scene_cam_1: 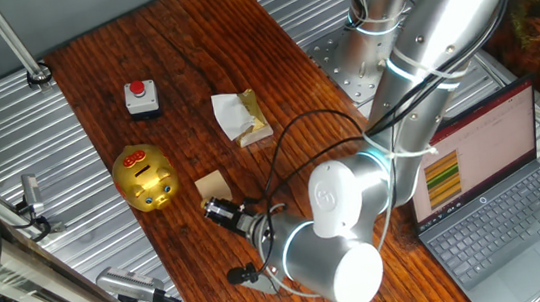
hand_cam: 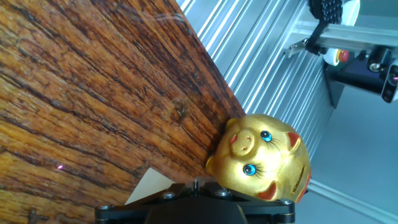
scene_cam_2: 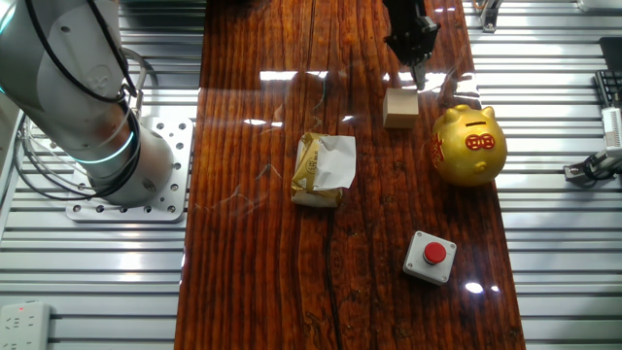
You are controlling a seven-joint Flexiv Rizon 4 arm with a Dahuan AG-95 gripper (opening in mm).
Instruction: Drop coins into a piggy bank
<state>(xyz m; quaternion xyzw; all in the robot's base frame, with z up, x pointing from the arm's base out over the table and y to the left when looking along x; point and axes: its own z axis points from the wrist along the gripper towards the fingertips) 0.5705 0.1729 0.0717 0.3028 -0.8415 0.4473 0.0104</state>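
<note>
The end effector hangs just above the wooden cube (it is closed; whether it is empty can't be made out). The piggy bank stands beside the cube near the desk edge.

Shiny gold piggy bank with a red patch and blue eyes, on a reddish-brown, dark-grained table. Pale wooden cube. Red button on a grey box. Black pincer.
</note>
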